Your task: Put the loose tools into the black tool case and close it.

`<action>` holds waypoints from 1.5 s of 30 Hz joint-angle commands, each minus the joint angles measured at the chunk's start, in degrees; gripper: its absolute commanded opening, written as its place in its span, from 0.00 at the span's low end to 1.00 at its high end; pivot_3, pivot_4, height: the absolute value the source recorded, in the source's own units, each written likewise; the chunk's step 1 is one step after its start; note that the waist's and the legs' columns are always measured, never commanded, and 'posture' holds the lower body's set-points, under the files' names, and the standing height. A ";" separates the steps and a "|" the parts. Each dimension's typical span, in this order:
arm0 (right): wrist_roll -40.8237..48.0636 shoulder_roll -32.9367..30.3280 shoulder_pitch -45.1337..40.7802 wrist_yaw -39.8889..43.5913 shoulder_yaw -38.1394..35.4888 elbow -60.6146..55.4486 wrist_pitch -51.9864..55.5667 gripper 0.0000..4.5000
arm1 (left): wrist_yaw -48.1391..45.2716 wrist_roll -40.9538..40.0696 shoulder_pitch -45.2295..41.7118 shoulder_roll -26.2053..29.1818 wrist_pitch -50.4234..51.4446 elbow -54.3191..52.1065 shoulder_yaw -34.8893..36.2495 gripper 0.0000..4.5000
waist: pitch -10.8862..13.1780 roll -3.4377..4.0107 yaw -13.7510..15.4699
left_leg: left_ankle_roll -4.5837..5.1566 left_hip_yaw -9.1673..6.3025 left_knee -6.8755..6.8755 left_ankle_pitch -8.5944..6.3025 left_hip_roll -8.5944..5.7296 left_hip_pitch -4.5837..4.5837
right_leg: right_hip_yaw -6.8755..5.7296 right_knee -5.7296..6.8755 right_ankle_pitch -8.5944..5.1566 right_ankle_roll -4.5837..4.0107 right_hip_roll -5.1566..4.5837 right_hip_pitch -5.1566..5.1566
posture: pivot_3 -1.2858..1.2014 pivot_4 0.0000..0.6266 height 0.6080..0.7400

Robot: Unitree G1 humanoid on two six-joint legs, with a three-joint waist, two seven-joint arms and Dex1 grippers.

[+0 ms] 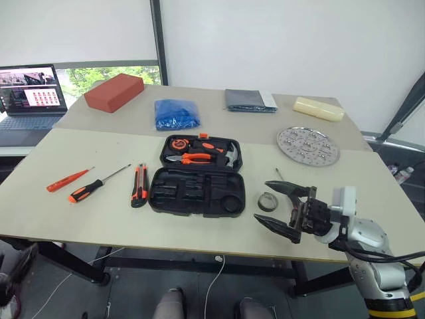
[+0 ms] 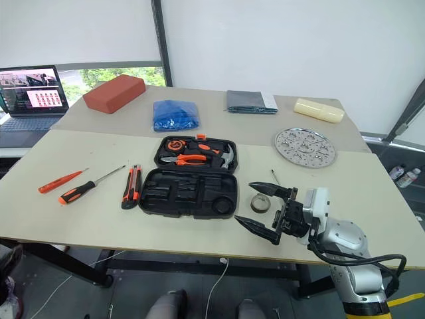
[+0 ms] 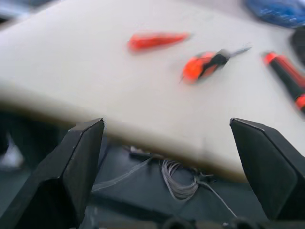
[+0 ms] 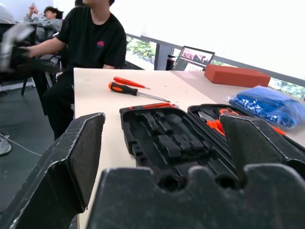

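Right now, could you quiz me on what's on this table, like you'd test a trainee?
1. True or false: the black tool case lies open.
2. Which lies right beside the case's left edge? A the utility knife; B the tape roll; C the red block.
3. Fill in: the right gripper hovers near the tape roll with its fingers ____.

Key: 1 true. 2 A. 3 open, holding nothing.
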 commanded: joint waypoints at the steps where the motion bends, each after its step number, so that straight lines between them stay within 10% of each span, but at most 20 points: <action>1: 0.61 0.45 -1.32 -0.91 -0.30 -1.45 0.00 0.99 | -0.06 3.34 -8.01 7.52 4.83 6.72 -6.15 1.00 | -0.04 0.04 -0.11 | 0.00 0.02 0.00 0.00 0.00 0.00 | -0.01 0.00 0.01 0.01 -0.01 0.00 | 0.52 0.24 1.00; 12: -1.49 0.36 -0.95 -3.69 0.20 -3.29 0.11 0.99 | -10.65 19.15 -38.20 16.17 3.79 36.72 -29.60 1.00 | -0.07 0.01 -0.70 | 0.10 0.14 -0.08 0.07 0.34 -0.17 | -0.09 0.20 0.41 0.04 0.44 -0.05 | 0.52 0.24 1.00; 24: -0.87 -1.46 0.32 -5.82 -0.67 -5.57 2.04 1.00 | -24.18 22.16 -44.75 15.05 -10.08 44.21 -30.40 0.20 | -0.07 0.01 -0.24 | -0.15 0.17 0.04 -0.05 0.47 -0.13 | -0.15 0.31 0.39 -0.13 0.47 -0.09 | 0.52 0.24 1.00; 34: -1.07 -4.48 0.68 -5.01 -5.13 -2.55 0.83 1.00 | -43.75 30.45 -57.77 8.71 -35.72 32.54 -45.47 0.20 | -0.10 0.08 1.48 | -0.15 0.32 0.16 -0.04 0.46 -0.19 | -0.20 0.14 0.33 -0.33 0.38 0.14 | 0.52 0.24 1.00; 45: -1.22 -4.35 1.80 -4.92 -8.70 -1.16 -1.56 1.00 | -36.50 53.30 -77.94 -1.63 -63.08 62.90 -61.72 0.20 | -0.10 0.09 0.42 | 0.42 0.32 0.63 0.20 0.46 -0.26 | -0.05 0.25 0.46 0.27 0.49 0.27 | 0.52 0.24 1.00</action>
